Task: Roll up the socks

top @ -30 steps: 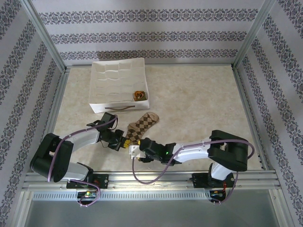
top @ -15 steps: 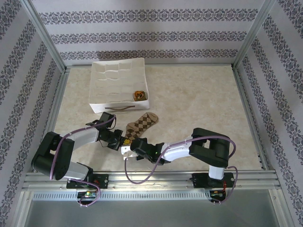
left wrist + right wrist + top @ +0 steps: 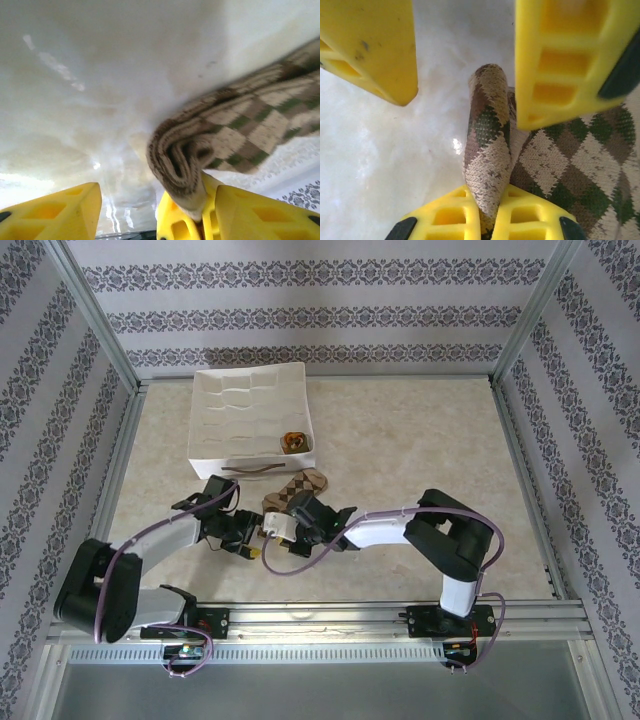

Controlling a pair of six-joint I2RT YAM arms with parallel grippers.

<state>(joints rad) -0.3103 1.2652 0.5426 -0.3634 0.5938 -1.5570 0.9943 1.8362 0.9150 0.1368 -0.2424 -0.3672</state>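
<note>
A: Argyle sock (image 3: 300, 486), brown-beige, on worktop (image 3: 420, 450) just in front of white box (image 3: 250, 420)?
B: Yes. Rolled cuff pinched in right gripper jaws; left gripper jaws spread around it.

White-and-black arms (image 3: 400, 528), purple cables (image 3: 300, 575)

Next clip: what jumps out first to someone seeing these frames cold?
Both arms meet near the table's front centre over the argyle sock, its near end curled into a roll. The right gripper pinches that rolled end, while the left gripper hangs open right above it. Behind, a white divided box holds a small rolled bundle in its front right corner.
</note>
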